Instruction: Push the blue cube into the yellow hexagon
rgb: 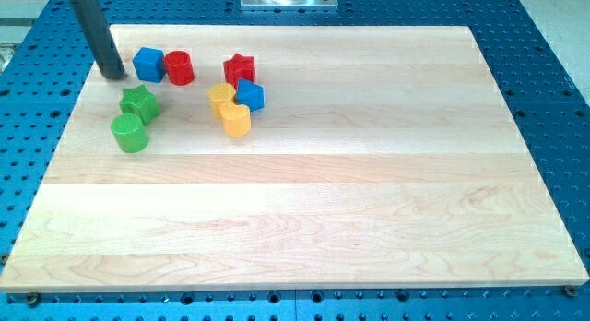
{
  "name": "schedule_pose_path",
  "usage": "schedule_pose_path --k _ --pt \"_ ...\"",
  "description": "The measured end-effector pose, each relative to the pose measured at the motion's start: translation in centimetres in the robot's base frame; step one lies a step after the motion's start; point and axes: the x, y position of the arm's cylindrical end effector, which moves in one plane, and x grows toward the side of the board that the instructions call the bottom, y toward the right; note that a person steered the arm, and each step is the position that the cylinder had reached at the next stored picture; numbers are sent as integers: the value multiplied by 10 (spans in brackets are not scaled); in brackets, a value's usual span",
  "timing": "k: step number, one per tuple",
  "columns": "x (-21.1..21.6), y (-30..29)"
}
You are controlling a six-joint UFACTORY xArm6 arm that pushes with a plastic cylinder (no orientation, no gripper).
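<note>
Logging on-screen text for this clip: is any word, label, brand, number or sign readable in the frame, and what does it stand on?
None readable: no text, number or logo shows anywhere.
The wooden board is bare wood grain.
The blue cube, the yellow hexagon and the other blocks carry no markings.
My tip, left of the blue cube, is plain dark.
The blue perforated table shows only holes.

dark rod slanting down at the view's upper left, my tip (113,77) on the board

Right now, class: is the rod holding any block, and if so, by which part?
Nothing is held. My tip stands apart from the blue cube, on the view's left of it.
</note>
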Motion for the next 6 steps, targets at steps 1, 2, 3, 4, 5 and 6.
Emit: schedule_pose_path --k 1,2,3,4,5,6 --pt "-14 24" --pt "39 58" --pt "68 75" --pt "51 79" --pt "25 71" --pt "24 81"
